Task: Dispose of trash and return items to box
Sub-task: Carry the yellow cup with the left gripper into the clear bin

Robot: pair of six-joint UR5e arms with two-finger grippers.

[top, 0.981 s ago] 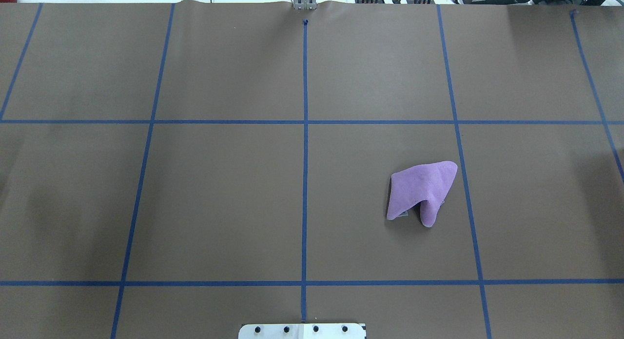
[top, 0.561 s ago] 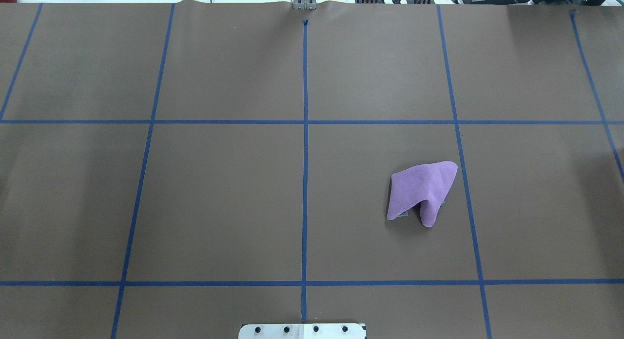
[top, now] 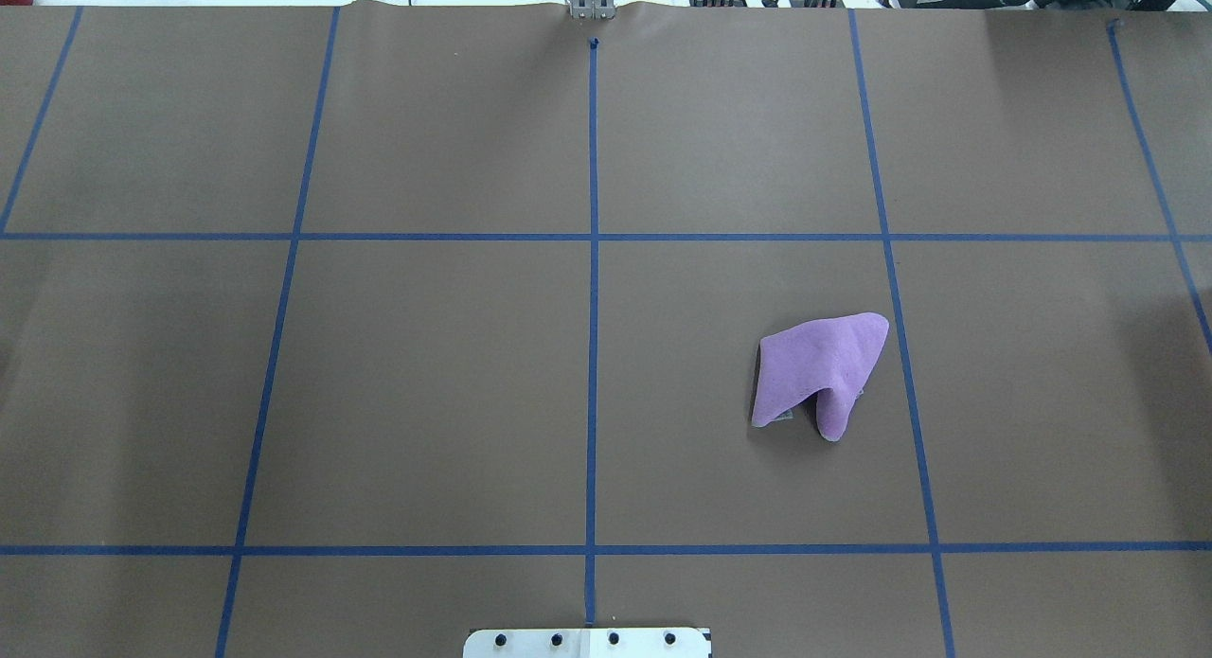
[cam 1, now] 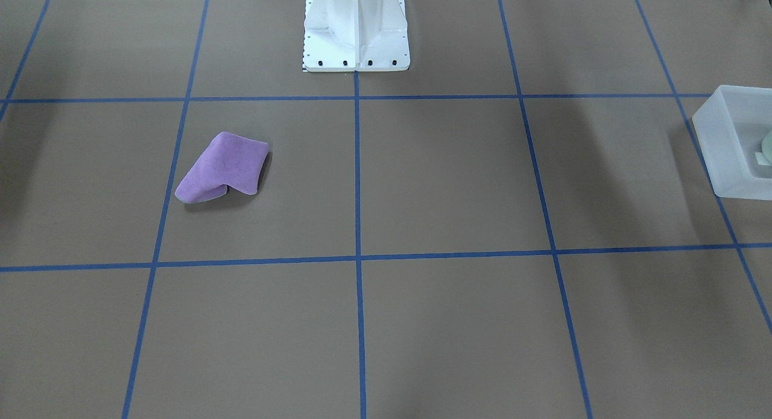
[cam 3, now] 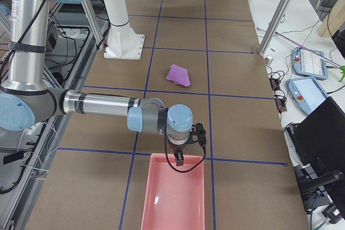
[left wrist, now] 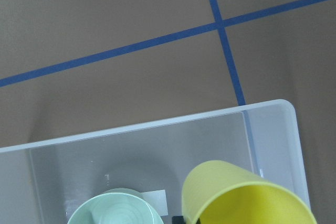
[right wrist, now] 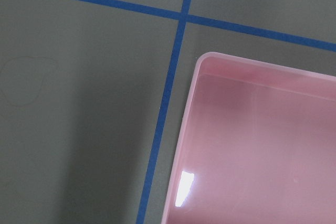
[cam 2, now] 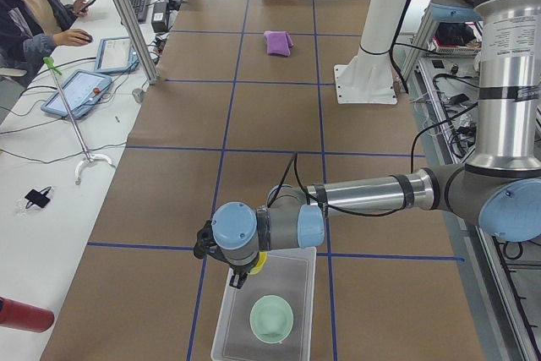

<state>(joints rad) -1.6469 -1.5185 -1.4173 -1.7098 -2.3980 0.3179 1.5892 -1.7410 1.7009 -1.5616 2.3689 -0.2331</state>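
My left gripper hangs over the far end of the box, which stands at the left end of the table. The yellow cup is directly under this gripper, close to my wrist camera and above the right corner of the box, and its rim reaches a little past the box wall. My fingers do not show clearly, but they still grasp the cup. The mint-green bowl lies on the floor of the box, left of the cup and lower than it. My right gripper is at the right end of the table, over the edge of a pink bin; it holds nothing, but whether it is clenched or released I cannot tell. A purple cloth lies crumpled on the table between the two bins, nearer the pink one, well apart from both grippers.
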